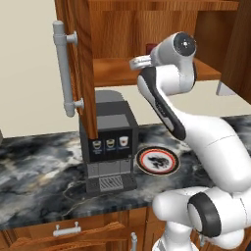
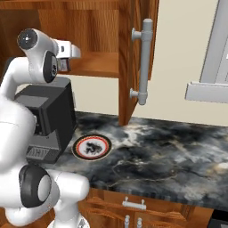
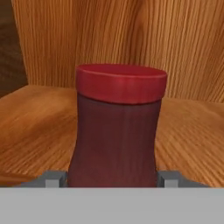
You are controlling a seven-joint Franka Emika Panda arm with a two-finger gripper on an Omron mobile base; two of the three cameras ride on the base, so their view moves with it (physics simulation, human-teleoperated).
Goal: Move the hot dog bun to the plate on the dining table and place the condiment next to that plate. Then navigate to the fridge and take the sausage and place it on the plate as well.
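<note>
I see my fingers [image 3: 113, 178] closed either side of the condiment [image 3: 117, 127], upright on the cabinet shelf [image 3: 192, 140].

The robot's arm [image 1: 196, 132] is built of glossy white, rounded shell segments, thick and tube-like, joined by dark charcoal-black bands at each joint. In the left base view, toward 1 o'clock, a round white joint housing [image 1: 182, 45] carries a dark circular cap with a small pale centre disc. A long black seam runs down the slim link below it. At about 5 o'clock, a bulbous white shoulder segment [image 1: 208, 215] shows a wide black ring around a pale grey-white disc. In the right base view the same kind of dark-ringed disc [image 2: 35, 187] sits near 7 o'clock, and another dark capped joint [image 2: 27, 39] at 10 o'clock. No cables or screws can be made out.
</note>
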